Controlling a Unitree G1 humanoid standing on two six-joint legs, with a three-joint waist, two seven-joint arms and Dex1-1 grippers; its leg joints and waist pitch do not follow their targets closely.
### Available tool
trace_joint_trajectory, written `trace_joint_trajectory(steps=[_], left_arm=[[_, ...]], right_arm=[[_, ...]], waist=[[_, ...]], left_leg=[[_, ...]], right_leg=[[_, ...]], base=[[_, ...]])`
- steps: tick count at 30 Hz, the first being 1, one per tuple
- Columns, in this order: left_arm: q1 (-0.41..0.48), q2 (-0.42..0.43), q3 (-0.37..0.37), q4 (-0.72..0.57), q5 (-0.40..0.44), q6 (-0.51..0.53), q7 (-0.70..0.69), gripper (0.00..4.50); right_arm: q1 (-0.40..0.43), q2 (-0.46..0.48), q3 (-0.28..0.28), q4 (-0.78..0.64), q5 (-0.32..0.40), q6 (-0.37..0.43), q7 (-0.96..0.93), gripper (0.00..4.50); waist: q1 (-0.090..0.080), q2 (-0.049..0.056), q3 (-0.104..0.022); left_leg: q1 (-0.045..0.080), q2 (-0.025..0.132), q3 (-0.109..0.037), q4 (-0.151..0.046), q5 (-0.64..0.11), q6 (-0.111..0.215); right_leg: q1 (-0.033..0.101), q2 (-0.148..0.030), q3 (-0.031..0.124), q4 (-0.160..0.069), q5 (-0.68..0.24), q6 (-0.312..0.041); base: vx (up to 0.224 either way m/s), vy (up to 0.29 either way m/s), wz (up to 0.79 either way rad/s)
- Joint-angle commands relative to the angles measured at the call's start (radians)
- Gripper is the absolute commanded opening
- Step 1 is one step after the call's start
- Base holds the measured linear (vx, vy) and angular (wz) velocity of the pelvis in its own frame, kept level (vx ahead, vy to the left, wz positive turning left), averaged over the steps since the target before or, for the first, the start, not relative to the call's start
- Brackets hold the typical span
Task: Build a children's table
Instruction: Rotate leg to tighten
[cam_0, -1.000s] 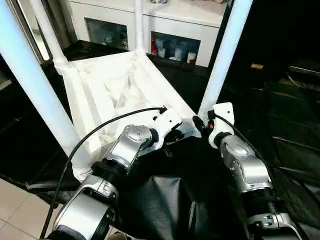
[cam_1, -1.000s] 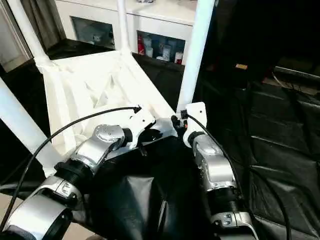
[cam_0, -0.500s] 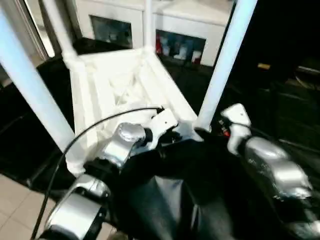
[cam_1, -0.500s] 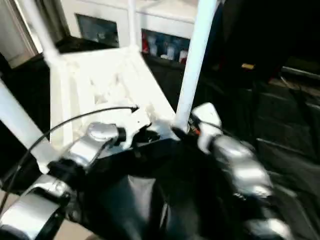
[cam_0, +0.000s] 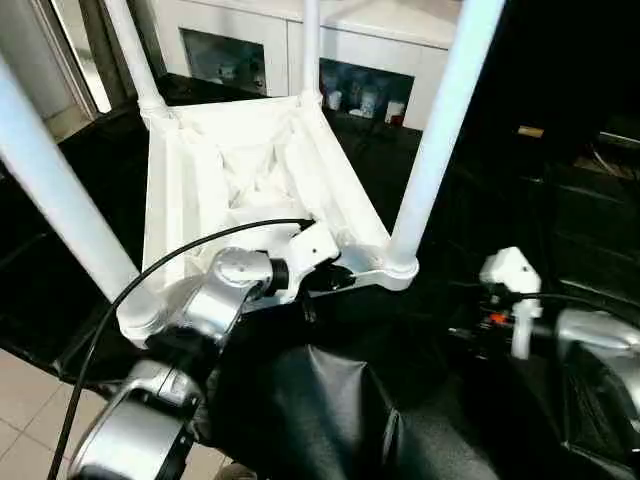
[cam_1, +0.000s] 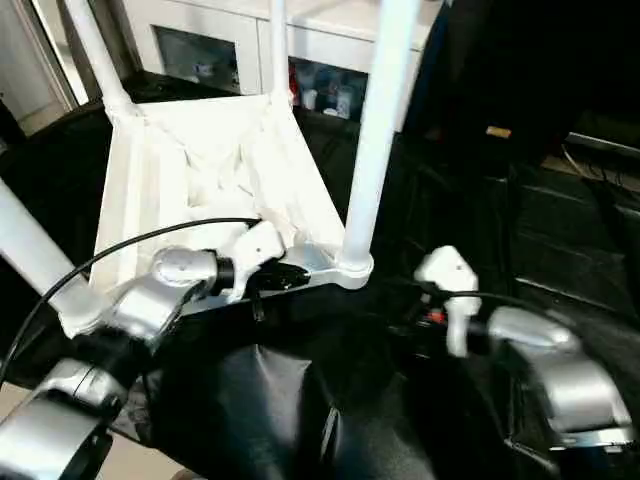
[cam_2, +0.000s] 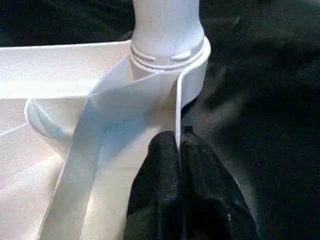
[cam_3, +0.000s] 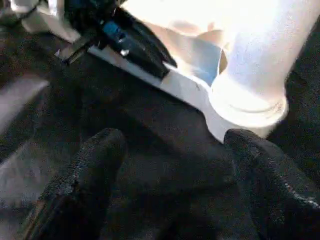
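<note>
Left gripper (cam_2: 179, 150): jaws pinched on the tabletop's (cam_0: 250, 170) near rim.
Right gripper (cam_3: 170, 175): jaws spread wide, empty; has pulled back from the near right leg (cam_0: 435, 130).
Table: white, upside down on black cloth (cam_0: 330, 400), ribbed underside up, four legs standing in corner sockets.

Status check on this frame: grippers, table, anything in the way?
Left gripper shut on tabletop rim near corner. Right gripper open, off the leg. Four legs socketed, table upside down. Nothing blocking.
</note>
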Motion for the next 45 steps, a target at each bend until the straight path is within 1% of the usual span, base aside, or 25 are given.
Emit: trace_joint_trajectory(steps=[1,3,4,6,8,9,11,14,15,16,18,20,23,24,26,27,28,30,31,35,37,40,41,43,45], left_arm=[[0.036,-0.003,0.014,-0.142,-0.059,0.051,-0.008,0.61],[0.094,0.003,0.028,-0.253,-0.080,0.116,0.014,0.94],[0.120,0.003,0.035,-0.300,-0.092,0.141,0.026,0.97],[0.164,0.008,0.043,-0.376,-0.102,0.177,0.046,1.08],[0.258,0.016,0.062,-0.526,-0.116,0.249,0.072,1.23],[0.290,0.020,0.070,-0.575,-0.126,0.273,0.078,1.36],[0.338,0.030,0.078,-0.646,-0.142,0.307,0.093,1.47],[0.400,0.055,0.082,-0.737,-0.163,0.346,0.106,1.74],[0.447,0.066,0.087,-0.805,-0.182,0.379,0.115,1.83],[0.498,0.080,0.090,-0.874,-0.199,0.412,0.122,1.88],[0.550,0.095,0.092,-0.942,-0.207,0.444,0.124,1.95],[0.597,0.096,0.099,-1.003,-0.224,0.476,0.134,2.18],[0.636,0.113,0.106,-1.044,-0.250,0.492,0.128,2.32],[0.649,0.125,0.105,-1.062,-0.263,0.505,0.128,2.39],[0.659,0.135,0.104,-1.083,-0.276,0.523,0.134,2.63],[0.670,0.147,0.103,-1.101,-0.288,0.533,0.131,2.69],[0.683,0.158,0.105,-1.117,-0.302,0.543,0.124,2.74],[0.695,0.166,0.107,-1.134,-0.313,0.555,0.119,2.83],[0.719,0.185,0.111,-1.162,-0.337,0.574,0.101,3.07],[0.757,0.237,0.119,-1.194,-0.378,0.597,0.063,3.23],[0.808,0.314,0.144,-1.226,-0.420,0.625,0.017,3.55],[0.832,0.345,0.161,-1.237,-0.433,0.629,-0.002,3.63],[0.854,0.366,0.181,-1.241,-0.440,0.622,-0.018,3.75],[0.897,0.403,0.235,-1.248,-0.462,0.599,-0.052,3.97],[0.918,0.424,0.279,-1.246,-0.476,0.577,-0.071,4.01]], right_arm=[[-0.021,0.022,0.024,-0.019,0.007,0.012,-0.028,3.58],[-0.034,0.063,0.044,-0.012,-0.004,0.001,-0.062,3.58],[-0.041,0.083,0.051,-0.007,-0.005,0.002,-0.078,3.58],[-0.058,0.116,0.064,0.009,-0.015,-0.005,-0.105,3.58],[-0.080,0.170,0.091,0.035,-0.025,-0.006,-0.131,3.58],[-0.088,0.186,0.102,0.046,-0.028,-0.006,-0.131,3.58],[-0.097,0.200,0.118,0.059,-0.036,-0.012,-0.129,3.58],[-0.117,0.225,0.130,0.090,-0.051,-0.029,-0.149,3.58],[-0.140,0.245,0.128,0.127,-0.067,-0.055,-0.179,3.58],[-0.178,0.274,0.113,0.191,-0.094,-0.084,-0.247,3.58],[-0.232,0.310,0.084,0.285,-0.133,-0.119,-0.351,3.58],[-0.293,0.333,0.048,0.393,-0.157,-0.147,-0.456,3.58],[-0.372,0.351,0.012,0.516,-0.172,-0.175,-0.563,3.58],[-0.395,0.355,0.003,0.550,-0.174,-0.184,-0.586,3.58],[-0.412,0.358,-0.002,0.580,-0.177,-0.198,-0.601,3.58],[-0.435,0.361,-0.004,0.618,-0.183,-0.216,-0.616,3.58],[-0.461,0.364,-0.003,0.653,-0.188,-0.229,-0.627,3.58],[-0.488,0.371,-0.005,0.695,-0.196,-0.249,-0.638,3.58],[-0.528,0.384,-0.006,0.755,-0.204,-0.276,-0.653,3.58],[-0.565,0.393,-0.009,0.827,-0.211,-0.313,-0.663,3.58],[-0.604,0.389,-0.024,0.912,-0.213,-0.355,-0.682,3.58],[-0.620,0.385,-0.033,0.945,-0.210,-0.370,-0.688,3.58],[-0.634,0.380,-0.042,0.973,-0.210,-0.385,-0.696,3.58],[-0.655,0.371,-0.055,1.013,-0.208,-0.413,-0.689,3.58],[-0.658,0.371,-0.059,1.016,-0.198,-0.423,-0.658,3.58]], waist=[[0.002,-0.015,-0.051],[0.000,-0.012,-0.049],[-0.006,-0.016,-0.046],[-0.009,-0.021,-0.042],[-0.012,-0.022,-0.034],[-0.014,-0.022,-0.029],[-0.015,-0.022,-0.023],[-0.013,-0.022,-0.018],[-0.015,-0.032,-0.014],[-0.018,-0.035,-0.010],[-0.024,-0.026,-0.002],[-0.027,-0.035,0.002],[-0.023,-0.036,0.008],[-0.027,-0.052,0.010],[-0.022,-0.043,0.010],[-0.025,-0.048,0.011],[-0.028,-0.054,0.009],[-0.033,-0.055,0.011],[-0.038,-0.060,0.013],[-0.046,-0.059,0.018],[-0.050,-0.059,0.022],[-0.048,-0.057,0.028],[-0.046,-0.057,0.028],[-0.046,-0.054,0.031],[-0.046,-0.057,0.032]], left_leg=[[0.007,0.043,-0.020,-0.065,-0.230,0.077],[0.012,0.048,-0.018,-0.065,-0.230,0.072],[0.004,0.047,-0.018,-0.067,-0.220,0.070],[0.002,0.044,-0.017,-0.065,-0.205,0.076],[0.003,0.045,-0.015,-0.067,-0.204,0.077],[-0.003,0.045,-0.017,-0.071,-0.204,0.076],[0.003,0.043,-0.014,-0.072,-0.222,0.067],[0.006,0.044,-0.012,-0.072,-0.209,0.058],[0.006,0.044,-0.011,-0.072,-0.202,0.058],[0.000,0.046,-0.013,-0.076,-0.203,0.052],[0.003,0.045,-0.013,-0.080,-0.222,0.032],[0.015,0.044,-0.008,-0.078,-0.245,0.011],[0.019,0.038,-0.005,-0.077,-0.232,-0.007],[0.015,0.037,-0.004,-0.076,-0.224,-0.005],[0.017,0.036,-0.004,-0.075,-0.216,-0.009],[0.018,0.035,-0.003,-0.073,-0.193,-0.008],[0.010,0.033,-0.005,-0.071,-0.157,-0.006],[0.010,0.030,-0.004,-0.068,-0.138,0.002],[0.009,0.030,-0.002,-0.067,-0.138,0.007],[0.012,0.030,-0.002,-0.066,-0.149,0.007],[0.013,0.030,-0.002,-0.067,-0.184,-0.003],[0.019,0.032,-0.001,-0.069,-0.231,-0.020],[0.024,0.033,0.001,-0.069,-0.237,-0.025],[0.017,0.031,-0.003,-0.072,-0.259,-0.034],[0.019,0.031,-0.002,-0.072,-0.278,-0.033]], right_leg=[[0.043,-0.057,0.038,-0.071,-0.336,-0.195],[0.038,-0.053,0.038,-0.066,-0.268,-0.215],[0.042,-0.051,0.037,-0.060,-0.235,-0.222],[0.042,-0.049,0.037,-0.056,-0.203,-0.223],[0.038,-0.050,0.040,-0.058,-0.208,-0.215],[0.041,-0.051,0.039,-0.059,-0.215,-0.215],[0.034,-0.044,0.041,-0.066,-0.248,-0.198],[0.029,-0.039,0.042,-0.062,-0.209,-0.200],[0.029,-0.038,0.042,-0.060,-0.194,-0.204],[0.033,-0.044,0.042,-0.057,-0.208,-0.208],[0.026,-0.045,0.045,-0.063,-0.261,-0.203],[0.020,-0.039,0.047,-0.068,-0.288,-0.190],[0.018,-0.034,0.049,-0.062,-0.245,-0.169],[0.020,-0.033,0.048,-0.060,-0.242,-0.164],[0.020,-0.035,0.050,-0.057,-0.240,-0.146],[0.020,-0.031,0.049,-0.053,-0.197,-0.147],[0.028,-0.031,0.047,-0.043,-0.154,-0.151],[0.026,-0.029,0.048,-0.038,-0.125,-0.160],[0.027,-0.031,0.049,-0.038,-0.125,-0.163],[0.025,-0.030,0.050,-0.040,-0.141,-0.162],[0.022,-0.030,0.051,-0.040,-0.182,-0.165],[0.015,-0.029,0.054,-0.047,-0.241,-0.153],[0.011,-0.028,0.056,-0.047,-0.240,-0.153],[0.014,-0.029,0.057,-0.047,-0.267,-0.148],[0.012,-0.028,0.059,-0.052,-0.288,-0.140]], base=[[0.000,0.000,0.00],[0.000,0.000,0.00],[0.000,0.000,0.00],[0.000,0.000,0.00],[0.000,0.000,0.00],[0.000,0.000,0.00],[0.000,0.000,0.00],[0.000,0.000,0.00],[0.000,0.000,0.00],[0.000,0.000,0.00],[0.000,0.000,0.00],[0.000,0.000,0.00],[0.000,0.000,0.00],[0.000,0.000,0.00],[0.000,0.000,0.00],[0.000,0.000,0.00],[0.000,0.000,0.00],[0.000,0.000,0.00],[0.000,0.000,0.00],[0.000,0.000,0.00],[0.000,0.000,0.00],[0.000,0.000,0.00],[0.000,0.000,0.00],[0.000,0.000,0.00],[0.000,0.000,0.00]])
